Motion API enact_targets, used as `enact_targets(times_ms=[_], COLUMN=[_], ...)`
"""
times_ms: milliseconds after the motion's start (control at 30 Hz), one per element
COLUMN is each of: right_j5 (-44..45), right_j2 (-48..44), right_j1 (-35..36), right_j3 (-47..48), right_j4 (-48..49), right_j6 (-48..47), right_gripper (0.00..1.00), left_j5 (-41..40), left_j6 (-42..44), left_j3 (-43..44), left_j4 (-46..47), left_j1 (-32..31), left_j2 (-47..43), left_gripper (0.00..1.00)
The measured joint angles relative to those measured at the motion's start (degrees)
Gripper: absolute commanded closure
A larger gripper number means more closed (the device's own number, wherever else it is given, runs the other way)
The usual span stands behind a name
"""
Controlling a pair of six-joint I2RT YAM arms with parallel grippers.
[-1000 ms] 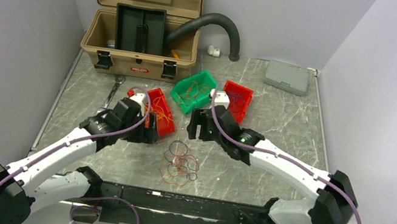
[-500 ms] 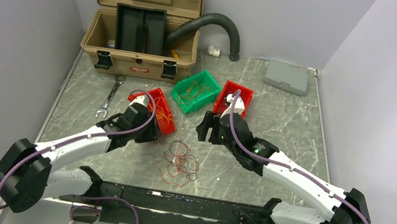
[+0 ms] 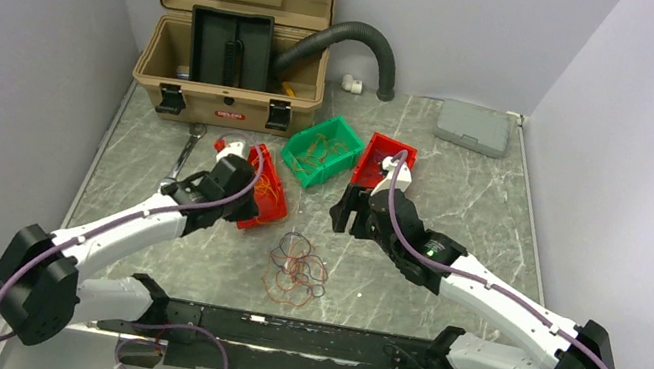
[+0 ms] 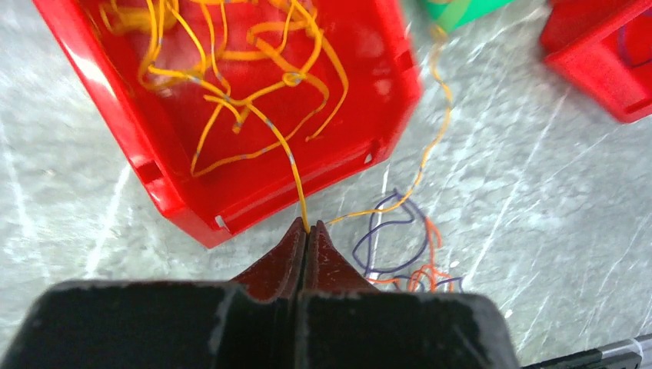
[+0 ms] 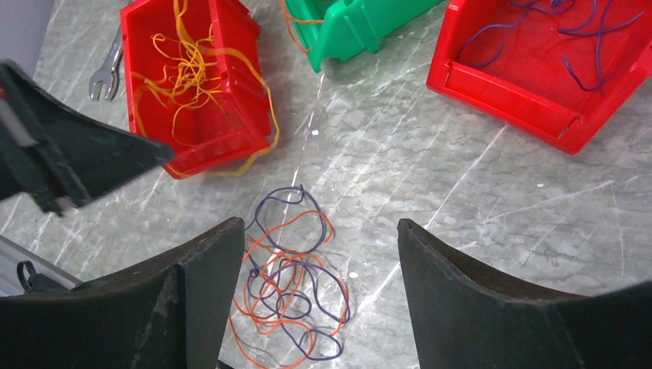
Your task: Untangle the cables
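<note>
A loose tangle of orange and purple cables (image 3: 296,268) lies on the marble table between the arms; it also shows in the wrist views as the tangle (image 5: 288,277) and its top loops (image 4: 400,246). My left gripper (image 4: 307,228) is shut on a thin yellow cable (image 4: 296,173) just outside the near corner of a red bin (image 4: 254,200). That strand runs into the bin's heap of yellow cables (image 4: 231,100), and another yellow strand trails over the table to the right. From above, the left gripper (image 3: 243,208) sits at the bin (image 3: 268,217). My right gripper (image 5: 321,223) hangs open over bare table behind and to the right of the tangle, holding nothing.
A green bin (image 3: 321,148) holds orange strands and a second red bin (image 3: 386,159) holds purple ones. A tan toolbox (image 3: 239,27) stands open at the back with a black hose (image 3: 369,40). A wrench (image 3: 180,159) lies at the left, a grey case (image 3: 473,126) at the back right.
My left gripper has gone from open to shut on the yellow strand and has moved outward to the bin's near corner. The right gripper has drifted slightly right and stayed open.
</note>
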Motion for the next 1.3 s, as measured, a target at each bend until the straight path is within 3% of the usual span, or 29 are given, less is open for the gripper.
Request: enact_targets(times_ms=[367,667,933,1300], right_j5=[-0.04,-0.07,-0.17,-0.5], right_j2=[0.0,0.0,0.59,1.36], right_j1=[-0.2,-0.2,-0.2,-0.22], right_j3=[0.0,0.0,0.02,0.02], right_j4=[-0.04,-0.96,-1.27,-1.31], right_j6=[0.22,0.22,0.2,0.22], right_gripper=[0.26,0.25,0.25,0.25], left_j5=[-15.78,-20.63,-28.74,-26.64], left_j6=[12.28,17.29,16.59,18.58], left_j3=[19.26,19.17,20.81,23.98], left_j4=[-14.29,-18.01,-24.85,-22.4], left_j1=[0.44,2.82,3.41,3.39], left_j2=[2.51,1.2,1.55,6.73], left_gripper=[1.0,1.0,1.0,1.0])
